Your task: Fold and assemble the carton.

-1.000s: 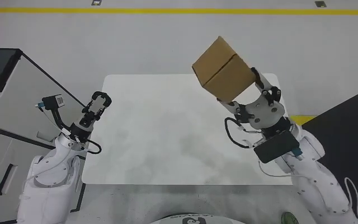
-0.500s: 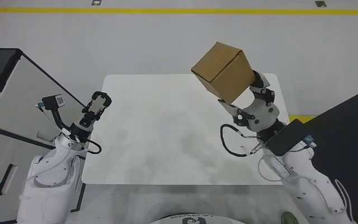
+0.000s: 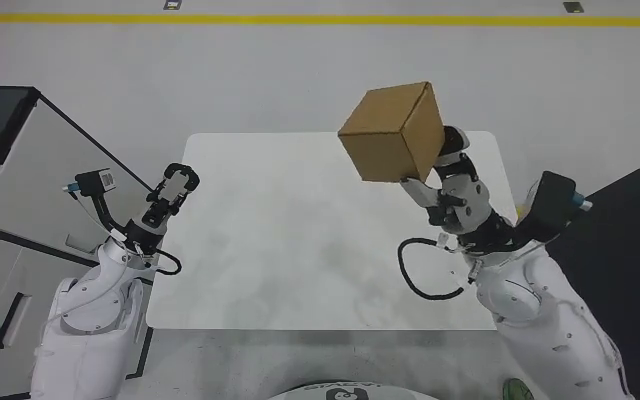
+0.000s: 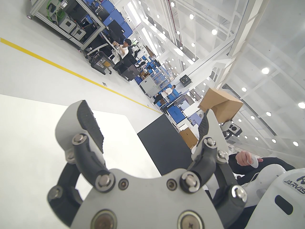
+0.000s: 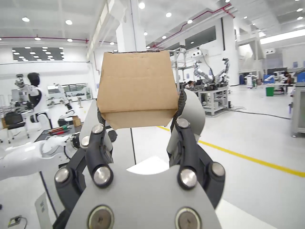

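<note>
A closed brown cardboard carton (image 3: 391, 131) is held up in the air above the table's far right corner. My right gripper (image 3: 430, 165) is shut on its lower end, with a finger pressing each side, as the right wrist view shows around the carton (image 5: 136, 90). The right gripper (image 5: 138, 114) points upward. My left gripper (image 3: 177, 186) stands open and empty just off the white table's left edge. In the left wrist view the left gripper (image 4: 147, 120) has nothing between its fingers, and the carton (image 4: 220, 106) shows far off.
The white table (image 3: 300, 250) carries no other objects. A dark panel (image 3: 35, 150) stands to the left of the table and a black mat (image 3: 610, 225) lies on the floor at the right. A yellow floor line (image 3: 320, 18) runs beyond the table.
The right arm has turned its wrist, rotating the carton so its top face now tilts toward the camera. The left arm has stayed still.
</note>
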You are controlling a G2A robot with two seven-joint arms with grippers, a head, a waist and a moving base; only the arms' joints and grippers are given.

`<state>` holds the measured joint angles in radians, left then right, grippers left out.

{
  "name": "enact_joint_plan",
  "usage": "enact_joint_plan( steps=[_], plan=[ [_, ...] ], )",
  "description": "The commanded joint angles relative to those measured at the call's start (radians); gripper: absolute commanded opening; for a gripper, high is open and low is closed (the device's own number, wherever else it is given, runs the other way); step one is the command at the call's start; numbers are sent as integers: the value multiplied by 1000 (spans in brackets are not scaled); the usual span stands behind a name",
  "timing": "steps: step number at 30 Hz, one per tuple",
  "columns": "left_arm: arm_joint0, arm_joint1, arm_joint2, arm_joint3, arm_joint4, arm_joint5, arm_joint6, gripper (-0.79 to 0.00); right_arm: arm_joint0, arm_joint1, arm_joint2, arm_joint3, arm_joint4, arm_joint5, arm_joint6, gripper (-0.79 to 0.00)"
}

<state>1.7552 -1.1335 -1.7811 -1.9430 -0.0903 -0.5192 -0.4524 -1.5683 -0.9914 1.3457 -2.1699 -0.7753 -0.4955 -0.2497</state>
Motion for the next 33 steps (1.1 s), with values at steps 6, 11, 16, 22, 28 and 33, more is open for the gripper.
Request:
enact_joint_plan(
  steps=[6, 11, 16, 22, 28, 33],
  plan=[
    [0, 0, 0, 0, 0, 0, 0, 0, 2, 5, 10, 11, 132, -172, 111, -785],
    [0, 0, 0, 0, 0, 0, 0, 0, 3, 8, 13, 16, 206, -218, 182, -785],
    [0, 0, 0, 0, 0, 0, 0, 0, 3, 8, 13, 16, 206, -218, 182, -785],
    [-6, -1, 4, -6, 0, 10, 13, 0, -23, 3, -26, 21, 420, -225, 196, -785],
    [-10, 0, 1, -19, -26, -3, -7, 0, -19, 9, -33, 37, 634, -262, 332, -785],
    [-11, 3, 2, -26, -40, -30, -46, 0, -7, 13, -29, 51, 700, -252, 402, -785]
  ],
)
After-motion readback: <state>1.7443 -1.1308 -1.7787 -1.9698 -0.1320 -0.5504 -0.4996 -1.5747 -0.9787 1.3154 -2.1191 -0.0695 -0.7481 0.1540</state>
